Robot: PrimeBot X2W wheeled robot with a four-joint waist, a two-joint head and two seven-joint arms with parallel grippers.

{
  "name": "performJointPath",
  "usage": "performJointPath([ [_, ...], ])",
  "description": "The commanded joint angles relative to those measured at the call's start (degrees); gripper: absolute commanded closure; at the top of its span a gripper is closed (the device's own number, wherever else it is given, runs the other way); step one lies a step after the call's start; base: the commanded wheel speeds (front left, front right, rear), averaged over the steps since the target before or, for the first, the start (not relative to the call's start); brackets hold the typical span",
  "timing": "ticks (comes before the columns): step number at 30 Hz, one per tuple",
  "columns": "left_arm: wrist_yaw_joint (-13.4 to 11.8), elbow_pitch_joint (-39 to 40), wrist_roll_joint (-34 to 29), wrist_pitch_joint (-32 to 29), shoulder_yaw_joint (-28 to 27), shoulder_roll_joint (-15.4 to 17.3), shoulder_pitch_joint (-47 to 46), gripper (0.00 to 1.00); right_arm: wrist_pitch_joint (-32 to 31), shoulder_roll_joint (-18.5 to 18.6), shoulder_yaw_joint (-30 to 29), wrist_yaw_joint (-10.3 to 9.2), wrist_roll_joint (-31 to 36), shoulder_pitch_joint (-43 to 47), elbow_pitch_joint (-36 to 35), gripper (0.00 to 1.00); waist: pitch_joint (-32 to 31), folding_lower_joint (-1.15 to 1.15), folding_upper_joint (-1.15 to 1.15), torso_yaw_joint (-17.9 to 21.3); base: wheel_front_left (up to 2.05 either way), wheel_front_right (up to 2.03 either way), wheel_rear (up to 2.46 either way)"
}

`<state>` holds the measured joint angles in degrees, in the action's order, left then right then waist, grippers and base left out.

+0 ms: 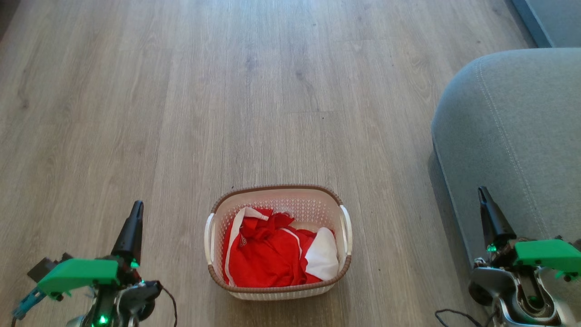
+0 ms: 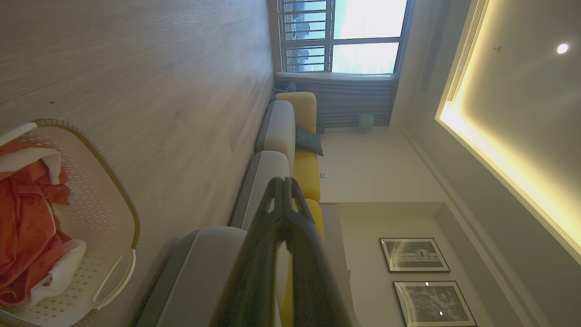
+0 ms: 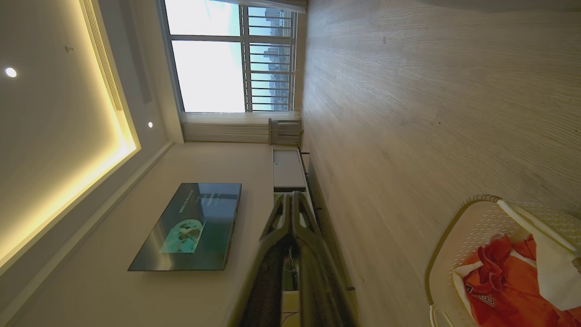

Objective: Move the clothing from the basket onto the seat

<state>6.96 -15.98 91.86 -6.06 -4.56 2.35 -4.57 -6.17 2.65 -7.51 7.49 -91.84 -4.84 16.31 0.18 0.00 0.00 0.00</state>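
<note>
**Basket** [image 1: 278, 203]: a rounded rectangle of cream-white perforated plastic with a brown woven-look rim and a white loop handle on each short side. It stands upright on the floor [image 1: 272, 91].

**Clothing** [image 1: 265, 254]: soft bright red fabric with white panels and thin white trim, crumpled into folds. It lies wholly inside the basket and covers most of the bottom.

**Seat** [image 1: 513, 136]: grey woven upholstery with a rounded corner and two parallel stitched seams across its top. It stands to the right of the basket, with a strip of floor between them.

**Left gripper** [image 1: 137, 206]: long, dark, tapered fingers pressed together to one point, holding nothing. There is a green plastic housing at the base. It is left of the basket and clear of it.

**Right gripper** [image 1: 482, 191]: the fingers are likewise drawn together with the tips meeting and nothing between them. In the head view it shows against the seat's near edge.

**Floor**: matt, pale grey-brown wood-grain planks with lengthwise joints.

**Room, from the wrist views**:
- A tall window [image 2: 345, 36] has a barred railing and bright daylight behind it.
- A sofa [image 2: 279, 127] with grey cushions and a yellow back stands along one wall.
- Two framed pictures [image 2: 413, 254] hang on the wall behind the sofa.
- A television [image 3: 190, 227] is mounted on a wall, with a low white cabinet [image 3: 288, 168] along that wall.
- The ceiling [image 2: 522, 113] is edged with a warm recessed light strip.
</note>
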Motion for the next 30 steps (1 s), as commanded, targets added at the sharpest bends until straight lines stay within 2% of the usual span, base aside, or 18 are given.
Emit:
performJointPath([
  [1,0.53,1.95,0.33,-0.41,-1.93,0.53,-1.61,1.0,-0.3,0.22,1.02,0.0,-0.35,-1.34,-2.29,1.0,0.0,0.0,0.0,0.0,0.0,0.0,0.0],
  [30,0.53,1.95,0.33,-0.41,-1.93,0.53,-1.61,1.0,-0.3,0.22,1.02,0.0,-0.35,-1.34,-2.29,1.0,0.0,0.0,0.0,0.0,0.0,0.0,0.0],
])
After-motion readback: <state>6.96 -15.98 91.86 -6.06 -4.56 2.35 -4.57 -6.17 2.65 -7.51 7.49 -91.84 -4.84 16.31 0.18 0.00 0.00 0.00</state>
